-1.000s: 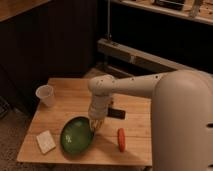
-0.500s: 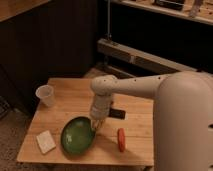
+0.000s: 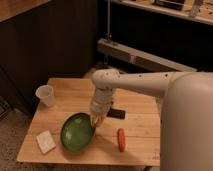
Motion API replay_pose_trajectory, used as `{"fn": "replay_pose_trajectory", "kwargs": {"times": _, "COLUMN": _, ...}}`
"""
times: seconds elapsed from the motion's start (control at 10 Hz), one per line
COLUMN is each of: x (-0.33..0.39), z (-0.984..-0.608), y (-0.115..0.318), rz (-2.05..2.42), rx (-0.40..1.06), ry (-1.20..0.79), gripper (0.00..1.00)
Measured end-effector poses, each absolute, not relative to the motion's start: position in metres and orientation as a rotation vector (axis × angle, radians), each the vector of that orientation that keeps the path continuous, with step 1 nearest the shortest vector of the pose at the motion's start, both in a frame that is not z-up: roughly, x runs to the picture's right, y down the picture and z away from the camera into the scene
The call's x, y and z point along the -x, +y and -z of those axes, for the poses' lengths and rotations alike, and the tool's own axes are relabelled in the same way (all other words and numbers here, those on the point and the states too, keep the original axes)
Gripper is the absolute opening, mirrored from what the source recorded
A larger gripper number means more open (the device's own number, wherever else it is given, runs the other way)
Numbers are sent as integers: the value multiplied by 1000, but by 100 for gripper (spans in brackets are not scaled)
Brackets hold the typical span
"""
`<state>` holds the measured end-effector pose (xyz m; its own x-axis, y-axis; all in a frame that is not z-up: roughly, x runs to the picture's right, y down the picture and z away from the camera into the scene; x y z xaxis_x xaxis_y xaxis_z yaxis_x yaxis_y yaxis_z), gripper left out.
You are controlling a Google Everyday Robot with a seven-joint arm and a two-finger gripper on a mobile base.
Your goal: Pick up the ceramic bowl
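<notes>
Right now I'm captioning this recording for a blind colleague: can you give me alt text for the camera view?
A white robot arm reaches over a wooden table, its gripper at the right rim of a green ceramic bowl. Around the bowl are a white cup to the back left, a pale sponge on the left, an orange carrot on the right and a small black object behind.

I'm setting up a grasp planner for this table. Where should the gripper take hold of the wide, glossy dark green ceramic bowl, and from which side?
Grip the thin rim of the dark green ceramic bowl on its right edge, coming down from above. The bowl is wide and shallow, too broad to span, so likely only the rim fits between two fingers. The gripper hangs right over that edge, beside a flat black object; the orange carrot-like piece lies clear.
</notes>
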<state>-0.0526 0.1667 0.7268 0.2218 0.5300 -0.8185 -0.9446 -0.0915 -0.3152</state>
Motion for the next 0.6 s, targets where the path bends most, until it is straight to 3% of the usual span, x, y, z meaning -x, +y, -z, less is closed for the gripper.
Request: {"fn": "replay_pose_trajectory", "kwargs": {"times": 0.6, "x": 49, "z": -710, "y": 141, "rz": -1319, "rx": 1053, "ry": 453, "gripper": 3}}
